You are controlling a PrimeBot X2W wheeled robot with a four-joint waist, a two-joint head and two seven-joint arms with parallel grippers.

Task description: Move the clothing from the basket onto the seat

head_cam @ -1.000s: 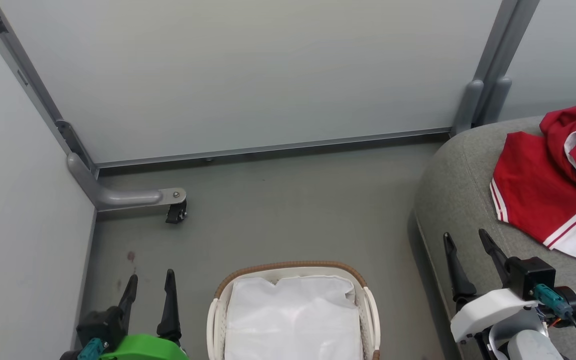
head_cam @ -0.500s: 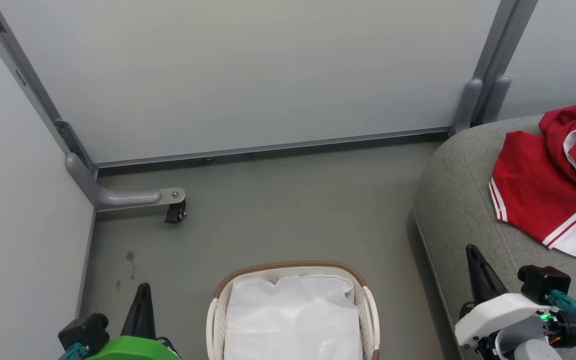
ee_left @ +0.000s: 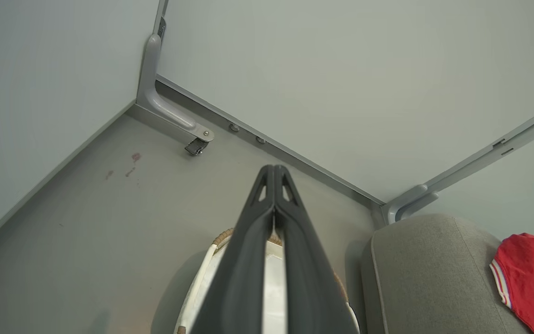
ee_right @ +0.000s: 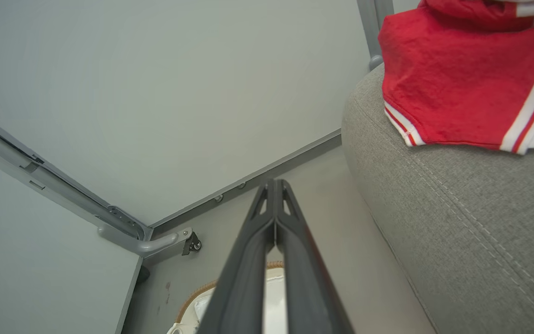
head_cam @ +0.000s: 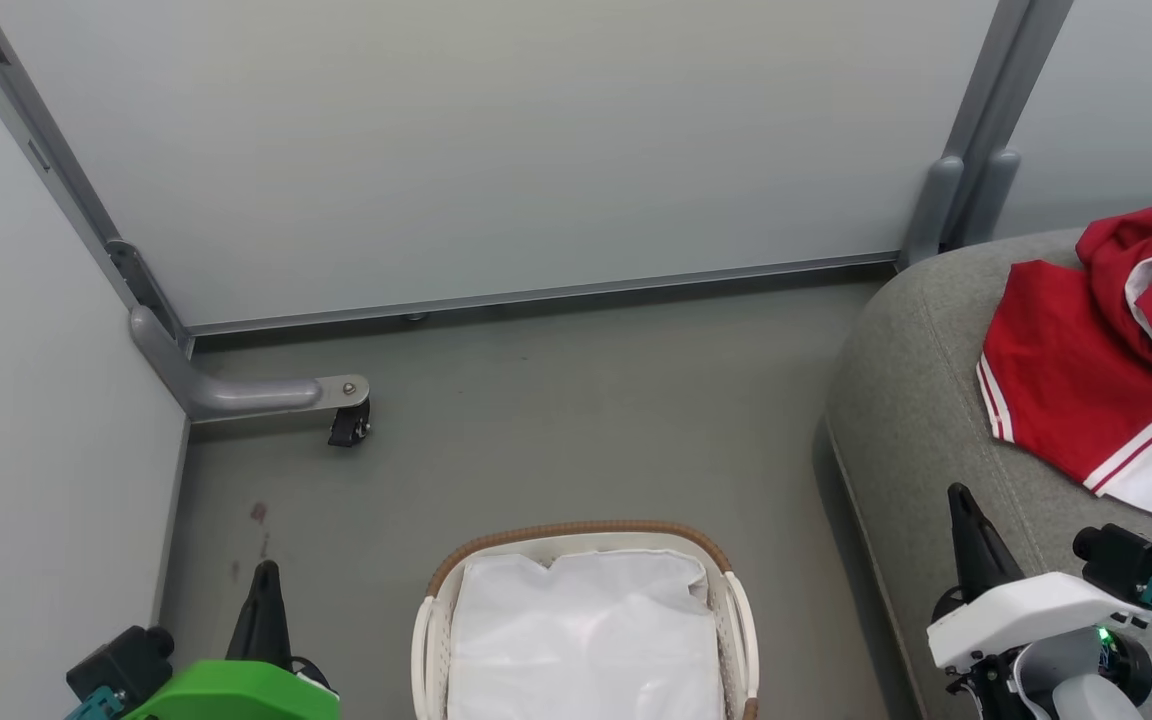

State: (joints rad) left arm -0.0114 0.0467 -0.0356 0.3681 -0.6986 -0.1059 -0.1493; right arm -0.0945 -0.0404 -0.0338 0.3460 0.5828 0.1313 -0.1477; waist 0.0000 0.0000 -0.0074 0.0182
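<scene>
Red clothing (head_cam: 1096, 370) with white panels and stripes lies spread on the grey seat (head_cam: 916, 400) at the right. It also shows in the right wrist view as red clothing (ee_right: 452, 88) on the seat (ee_right: 471, 218), and in the left wrist view as clothing (ee_left: 526, 278) on the seat (ee_left: 424, 278). The white basket (head_cam: 576, 535) with a brown rim sits on the floor at bottom centre, holding just its white cloth liner (head_cam: 586, 640). My left gripper (head_cam: 264, 575) is shut and empty, left of the basket. My right gripper (head_cam: 961, 500) is shut and empty over the seat's front edge.
Pale partition panels (head_cam: 496, 150) enclose the grey floor (head_cam: 576, 420) at the back and left. A grey metal foot with a small castor (head_cam: 348, 428) juts out at the left. Another post (head_cam: 966, 180) stands by the seat's corner.
Both grippers went from open to shut and drew back toward the bottom corners. The clothing, basket and seat have stayed put.
</scene>
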